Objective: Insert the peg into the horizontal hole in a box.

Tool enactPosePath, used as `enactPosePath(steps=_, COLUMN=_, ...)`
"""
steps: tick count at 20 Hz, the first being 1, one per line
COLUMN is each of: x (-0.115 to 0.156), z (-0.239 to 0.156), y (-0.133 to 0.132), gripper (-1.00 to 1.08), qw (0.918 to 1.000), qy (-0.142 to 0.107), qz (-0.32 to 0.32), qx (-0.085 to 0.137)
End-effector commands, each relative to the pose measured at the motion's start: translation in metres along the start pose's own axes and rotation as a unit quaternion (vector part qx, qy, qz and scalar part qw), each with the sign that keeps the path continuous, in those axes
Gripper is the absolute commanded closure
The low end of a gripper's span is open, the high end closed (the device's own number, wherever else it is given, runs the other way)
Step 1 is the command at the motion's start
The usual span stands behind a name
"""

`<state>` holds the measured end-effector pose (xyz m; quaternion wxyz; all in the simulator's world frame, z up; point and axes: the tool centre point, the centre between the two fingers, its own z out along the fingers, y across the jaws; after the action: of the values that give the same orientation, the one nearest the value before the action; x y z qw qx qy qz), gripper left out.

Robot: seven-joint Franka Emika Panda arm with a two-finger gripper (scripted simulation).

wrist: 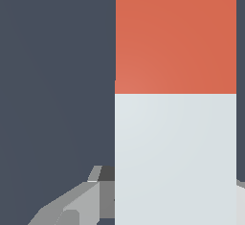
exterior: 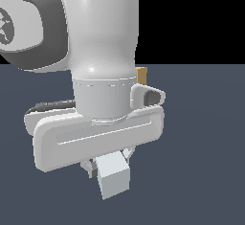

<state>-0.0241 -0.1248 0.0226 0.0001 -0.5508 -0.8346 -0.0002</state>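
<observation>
My gripper (exterior: 108, 163) hangs low over the dark floor and is shut on the peg (exterior: 114, 177), whose pale grey-white end sticks out below the hand toward the camera. In the wrist view the peg (wrist: 175, 152) fills the space between the fingers (wrist: 79, 204), and its orange-red end (wrist: 175, 35) points away from the hand. Only a thin tan sliver of the box (exterior: 141, 74) shows behind the arm, on the exterior view's right of the wrist. The hole is hidden.
The arm's white links (exterior: 95, 32) fill the upper left of the exterior view and block most of the scene. The dark grey-blue floor (exterior: 206, 138) stretches around the hand.
</observation>
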Motion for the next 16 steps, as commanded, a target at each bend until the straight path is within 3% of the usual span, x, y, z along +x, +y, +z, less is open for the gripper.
enactPosePath(steps=1, x=0.0, z=0.0, y=0.0, gripper=1.08, qw=1.0, qy=0.0, qz=0.0, qx=0.0)
enactPosePath(steps=16, x=0.015, z=-0.008, y=-0.01, gripper=1.08, qw=0.9988, qy=0.0, qz=0.049, qx=0.0)
